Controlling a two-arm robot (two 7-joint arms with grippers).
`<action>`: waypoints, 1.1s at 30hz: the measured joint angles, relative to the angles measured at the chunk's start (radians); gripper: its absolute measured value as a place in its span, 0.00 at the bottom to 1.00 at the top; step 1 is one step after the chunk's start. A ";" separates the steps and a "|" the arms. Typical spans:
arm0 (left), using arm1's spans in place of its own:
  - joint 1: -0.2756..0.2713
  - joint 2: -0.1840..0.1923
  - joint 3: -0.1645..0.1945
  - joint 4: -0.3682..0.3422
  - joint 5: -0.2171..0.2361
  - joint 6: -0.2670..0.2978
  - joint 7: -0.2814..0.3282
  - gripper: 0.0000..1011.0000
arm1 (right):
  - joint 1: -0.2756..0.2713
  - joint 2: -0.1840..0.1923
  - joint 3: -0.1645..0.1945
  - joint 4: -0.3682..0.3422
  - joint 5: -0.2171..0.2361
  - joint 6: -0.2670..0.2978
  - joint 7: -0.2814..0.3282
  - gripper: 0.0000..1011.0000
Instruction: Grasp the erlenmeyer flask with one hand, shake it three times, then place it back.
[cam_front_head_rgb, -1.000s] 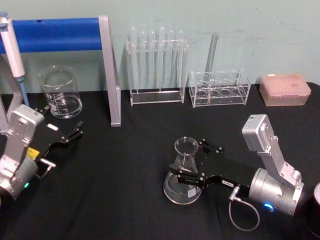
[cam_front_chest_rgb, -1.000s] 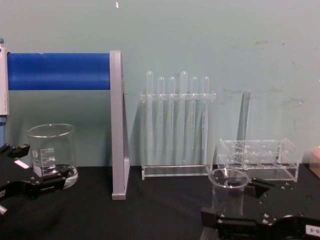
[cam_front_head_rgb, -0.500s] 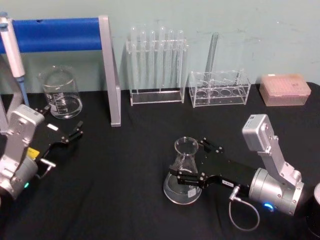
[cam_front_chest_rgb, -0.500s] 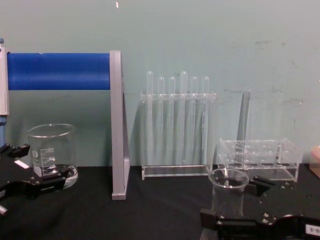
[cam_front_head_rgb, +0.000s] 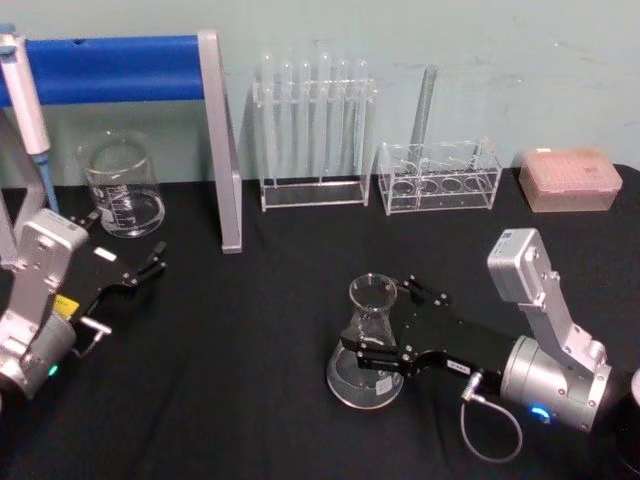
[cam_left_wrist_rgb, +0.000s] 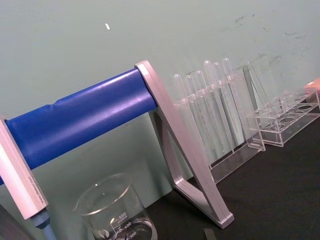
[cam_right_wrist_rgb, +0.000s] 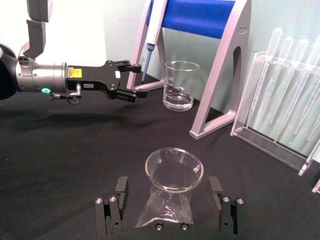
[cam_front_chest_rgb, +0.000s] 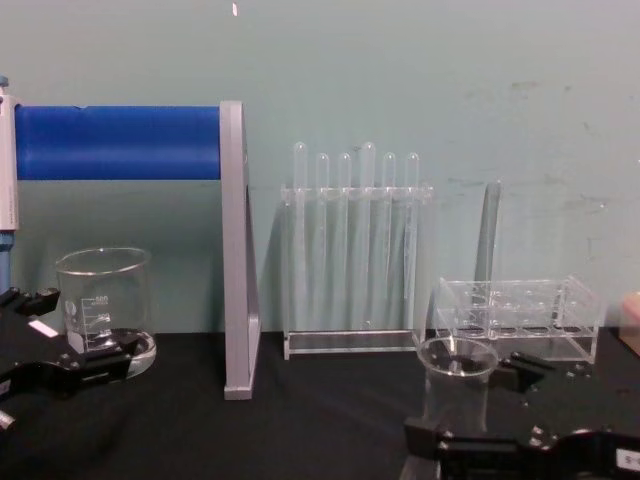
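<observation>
The release is under way: the right pincer (cam_front_head_rgb: 383, 325) is spread astride the erlenmeyer flask (cam_front_head_rgb: 368, 340), which stands on the black worktop (cam_front_head_rgb: 250, 340) well in front of the test tube rack (cam_front_head_rgb: 312, 135) (left pincer (cam_front_head_rgb: 150, 265) parked, spread, near the beaker (cam_front_head_rgb: 122, 185)), so I judge backing away from the flask comes next
</observation>
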 joint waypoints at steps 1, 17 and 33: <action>0.000 0.000 0.000 0.000 0.000 0.000 0.000 0.99 | -0.003 0.004 0.002 -0.003 0.001 0.000 0.000 0.99; 0.000 0.000 0.000 0.000 0.000 0.000 0.000 0.99 | -0.084 0.082 0.067 -0.052 0.031 -0.027 0.001 0.99; 0.000 0.000 0.000 0.000 0.000 0.000 0.000 0.99 | -0.183 0.057 0.225 -0.085 0.046 -0.013 -0.195 0.99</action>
